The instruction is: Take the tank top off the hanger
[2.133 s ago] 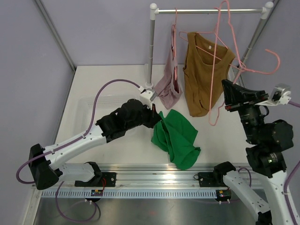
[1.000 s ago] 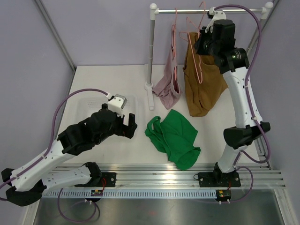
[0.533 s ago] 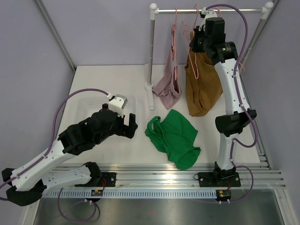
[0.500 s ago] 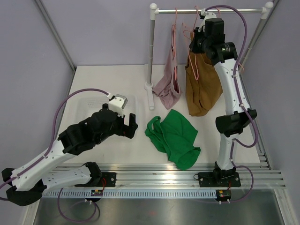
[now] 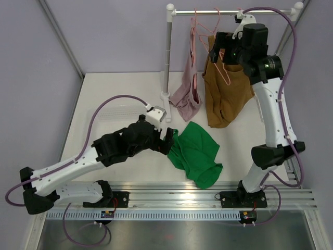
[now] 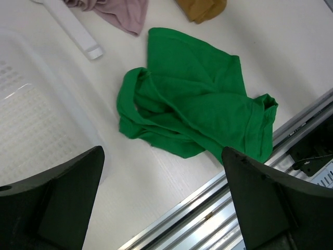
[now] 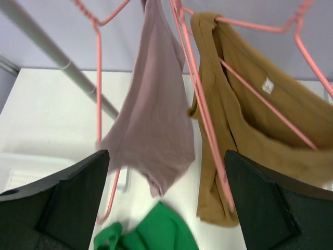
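Withdraw step: my right gripper (image 7: 166, 198), jaws apart, faces the brown tank top (image 7: 250, 135) on its pink hanger (image 7: 258, 67); next I likely need to move clear of the rail.

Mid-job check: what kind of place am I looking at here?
Probably a lab test booth, not a home: plain lavender walls, a small clothes rail on a white table, an aluminium mounting rail.

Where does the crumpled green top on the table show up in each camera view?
Top external: the crumpled green fabric top lies on the white table, centre, below the hanging clothes.
Left wrist: the green top fills the middle of the picture.
Right wrist: only a sliver of the green top, at the bottom edge, left of centre.
Shared landmark: the hanging mauve fabric top, just beyond it in every view.
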Robot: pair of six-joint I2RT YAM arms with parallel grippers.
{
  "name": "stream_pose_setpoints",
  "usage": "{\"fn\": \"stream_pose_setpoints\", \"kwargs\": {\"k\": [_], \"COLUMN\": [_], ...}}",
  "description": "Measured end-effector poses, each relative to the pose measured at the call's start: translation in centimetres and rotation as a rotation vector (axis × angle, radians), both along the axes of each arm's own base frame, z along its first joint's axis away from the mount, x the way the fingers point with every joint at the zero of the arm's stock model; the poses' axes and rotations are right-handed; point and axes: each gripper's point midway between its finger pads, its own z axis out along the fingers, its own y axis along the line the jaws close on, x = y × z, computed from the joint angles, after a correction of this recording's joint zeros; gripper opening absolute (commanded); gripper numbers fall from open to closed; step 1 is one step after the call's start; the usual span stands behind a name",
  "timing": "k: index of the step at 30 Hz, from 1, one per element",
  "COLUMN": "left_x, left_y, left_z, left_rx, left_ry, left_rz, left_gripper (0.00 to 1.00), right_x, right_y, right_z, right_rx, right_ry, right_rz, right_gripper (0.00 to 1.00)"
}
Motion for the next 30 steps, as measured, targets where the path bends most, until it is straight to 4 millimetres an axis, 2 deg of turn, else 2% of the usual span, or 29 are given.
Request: {"fn": "stream_pose_setpoints", "kwargs": {"k": [2,7,10,14,16,19,23,25,26,27,28,30], "left_x": [0.1,0.1,-0.5,-1.4,-1.8,-2.1,-2.1,-2.2,-2.1,-2.1,-2.1,-2.2], "left_y": [-2.3,-7.6,-10.3,-13.2,-14.1,-14.6,-14.9,-15.2,-15.6,-15.8,-16.1,-16.3], "left_z": [-1.1,-5.7,-9.8,-14.3,-16.1,-18.8,-22.2,-23.2,-23.1,-23.0,-23.0,-22.9], "left_rx": [0.004,0.058,0.13,0.225,0.259,0.312,0.362,0.36,0.347,0.335,0.323,0.31], "left_ry": [0.01,0.078,0.135,0.185,0.203,0.234,0.274,0.291,0.292,0.294,0.297,0.298], "left_rz": [-0.031,-0.11,-0.154,-0.196,-0.207,-0.212,-0.204,-0.2,-0.201,-0.2,-0.2,-0.201], "left_gripper": [0.99,0.99,0.99,0.99,0.99,0.99,0.99,0.86,0.74,0.34,0.2,0.03], "right_x": [-3.0,-11.9,-18.2,-24.3,-26.4,-27.3,-27.7,-27.9,-28.1,-28.2,-28.4,-28.9], "right_y": [-0.7,-2.9,-3.8,-4.0,-3.4,-2.5,-1.3,-1.1,-0.9,-0.9,-0.9,-0.7], "right_z": [1.5,5.6,6.4,6.0,6.1,5.1,2.7,2.2,2.1,2.1,2.1,2.3], "right_rx": [0.012,0.077,0.147,0.227,0.263,0.282,0.293,0.295,0.298,0.299,0.3,0.302], "right_ry": [-0.022,-0.158,-0.261,-0.346,-0.381,-0.369,-0.307,-0.292,-0.287,-0.287,-0.289,-0.295], "right_rz": [-0.002,-0.006,0.021,0.085,0.141,0.199,0.267,0.282,0.291,0.295,0.302,0.316], "right_gripper": [0.99,0.99,0.99,0.99,1.0,0.99,0.99,0.99,0.99,0.99,1.0,1.0]}}
